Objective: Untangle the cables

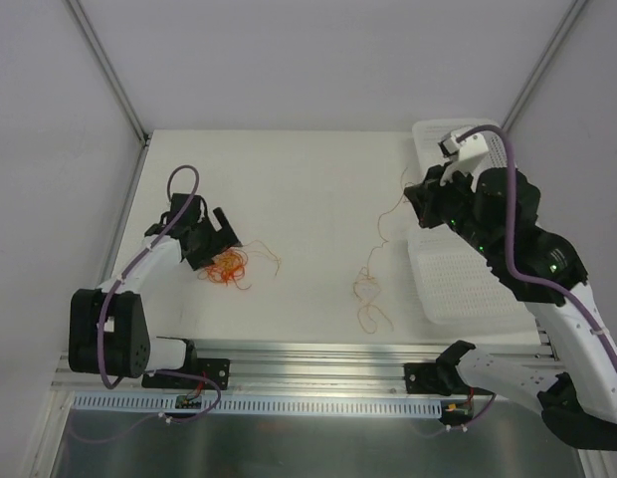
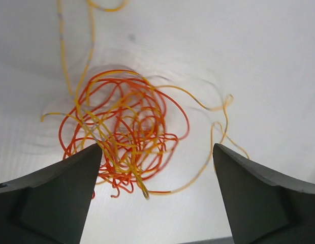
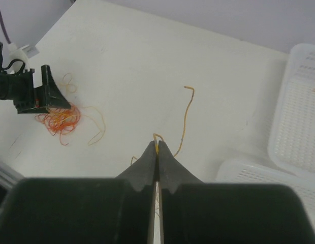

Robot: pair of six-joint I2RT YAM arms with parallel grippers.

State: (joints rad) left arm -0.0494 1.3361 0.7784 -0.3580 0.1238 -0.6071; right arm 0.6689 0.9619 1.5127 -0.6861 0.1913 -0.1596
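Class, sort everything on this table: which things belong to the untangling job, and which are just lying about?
Job:
- tangled cables
- loose cable
- left end effector, open
- right end effector, pinching the loose cable

Lying about:
- near white tray
- far white tray

Tabletop (image 1: pixel 308 189): white, matt, smooth. Cables (image 2: pixel 122 137): thin, smooth plastic-looking sheath with a slight sheen. Left fingers (image 2: pixel 56 198): dark grey matt plastic. Trays (image 1: pixel 458 299): white perforated plastic, faintly glossy. Rail (image 1: pixel 318 357) along the near edge: bare brushed metal, reflective.
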